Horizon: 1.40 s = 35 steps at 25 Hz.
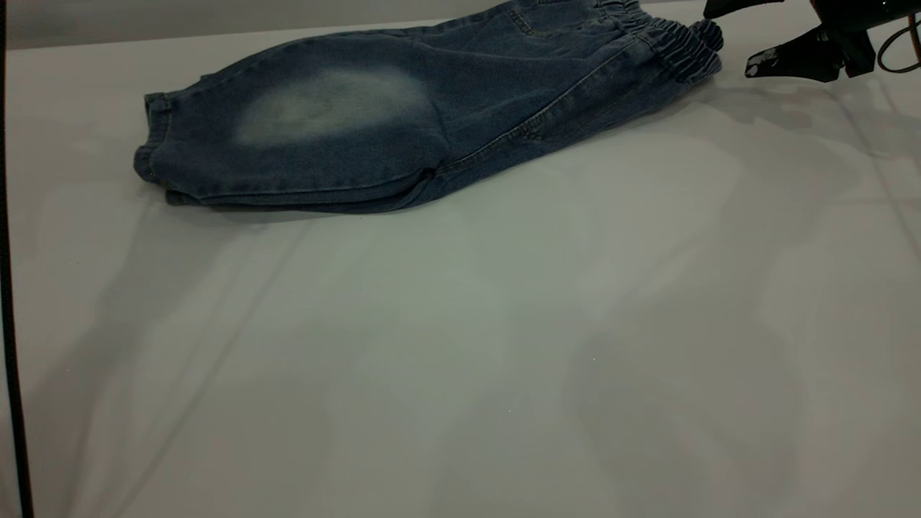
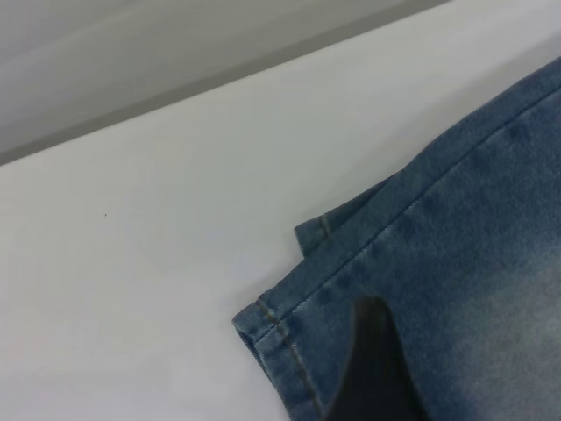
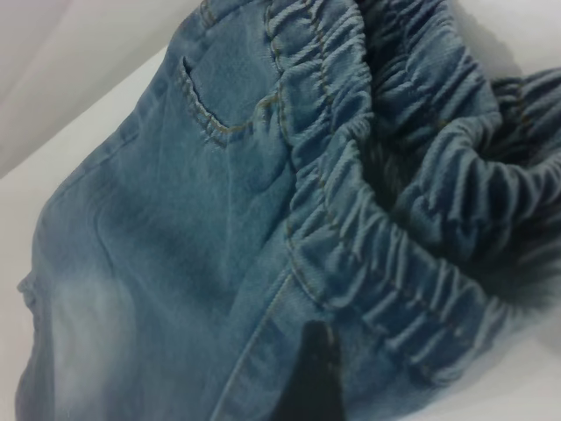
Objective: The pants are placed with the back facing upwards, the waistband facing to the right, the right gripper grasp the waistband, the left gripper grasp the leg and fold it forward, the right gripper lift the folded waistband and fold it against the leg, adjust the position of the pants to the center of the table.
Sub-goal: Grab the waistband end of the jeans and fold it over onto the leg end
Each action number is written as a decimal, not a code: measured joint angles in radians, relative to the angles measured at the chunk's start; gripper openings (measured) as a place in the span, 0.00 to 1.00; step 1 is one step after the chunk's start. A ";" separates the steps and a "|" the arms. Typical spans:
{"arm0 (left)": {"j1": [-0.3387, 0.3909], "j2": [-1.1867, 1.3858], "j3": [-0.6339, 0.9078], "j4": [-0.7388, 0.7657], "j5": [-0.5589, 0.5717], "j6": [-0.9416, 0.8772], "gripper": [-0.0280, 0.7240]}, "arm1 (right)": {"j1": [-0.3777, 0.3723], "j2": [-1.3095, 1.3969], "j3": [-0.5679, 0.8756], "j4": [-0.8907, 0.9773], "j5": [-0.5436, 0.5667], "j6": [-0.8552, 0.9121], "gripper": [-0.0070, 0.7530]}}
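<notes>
The pants (image 1: 460, 108) are blue denim jeans, folded in half lengthwise and lying flat at the far side of the table (image 1: 460, 360). The leg (image 1: 324, 108) on top points left and has a faded pale patch. Its hem corner (image 2: 263, 320) shows in the left wrist view. The ruched waistband (image 1: 676, 43) points right, and its bunched gathers (image 3: 386, 237) fill the right wrist view. My right gripper (image 1: 727, 42) hovers open just right of the waistband, holding nothing. My left gripper (image 2: 438, 368) hangs above the leg near the hem, with one finger (image 2: 372, 368) showing and nothing held.
The white tabletop stretches wide in front of the pants and to their left. The table's far edge (image 2: 219, 79) runs close behind the hem. A back pocket (image 3: 219, 123) sits below the waistband. A black cable (image 1: 899, 50) loops behind the right gripper.
</notes>
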 joint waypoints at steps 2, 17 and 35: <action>0.000 0.000 0.000 0.000 0.000 0.000 0.66 | 0.002 0.003 0.000 0.003 0.000 0.000 0.79; 0.000 0.000 0.000 0.004 0.001 0.000 0.66 | 0.056 0.124 -0.102 0.073 0.033 0.001 0.79; -0.059 0.000 0.000 -0.059 0.026 0.000 0.66 | 0.109 0.182 -0.191 0.076 0.007 -0.006 0.30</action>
